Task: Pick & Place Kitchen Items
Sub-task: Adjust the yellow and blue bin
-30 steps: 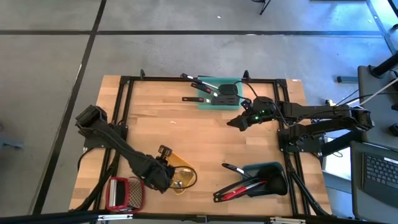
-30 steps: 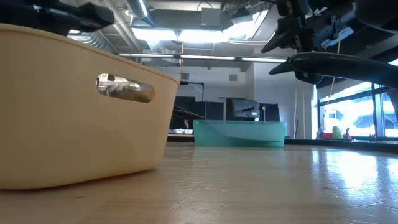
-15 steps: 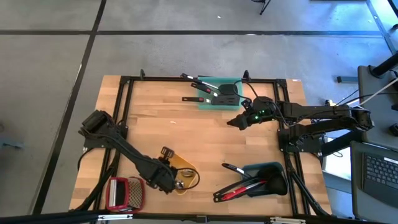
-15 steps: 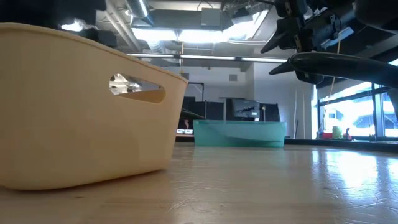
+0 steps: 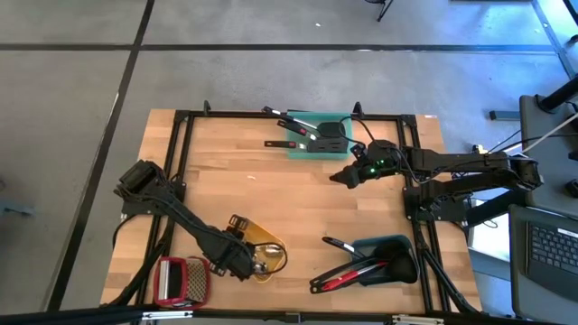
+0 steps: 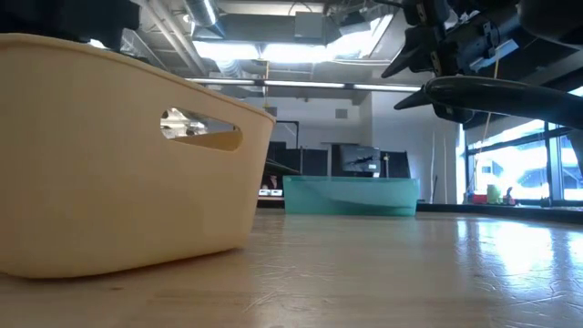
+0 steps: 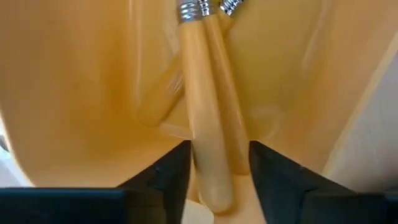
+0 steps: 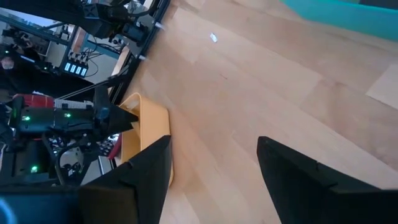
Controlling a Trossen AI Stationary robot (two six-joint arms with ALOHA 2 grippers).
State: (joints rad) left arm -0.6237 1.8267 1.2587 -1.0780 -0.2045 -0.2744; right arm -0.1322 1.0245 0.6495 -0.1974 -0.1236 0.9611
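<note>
The high view looks straight down on the whole table (image 5: 298, 208), the low view sits at table height close beside the yellow tray (image 6: 109, 155), the left wrist view peers closely into that tray, and the right wrist view sees it across the table.

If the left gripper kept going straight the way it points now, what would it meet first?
Most likely the pale wood-handled tool: the left gripper is inside the yellow tray, fingers open on either side of the handle. Depth is unclear; the tray wall lies behind it.
</note>
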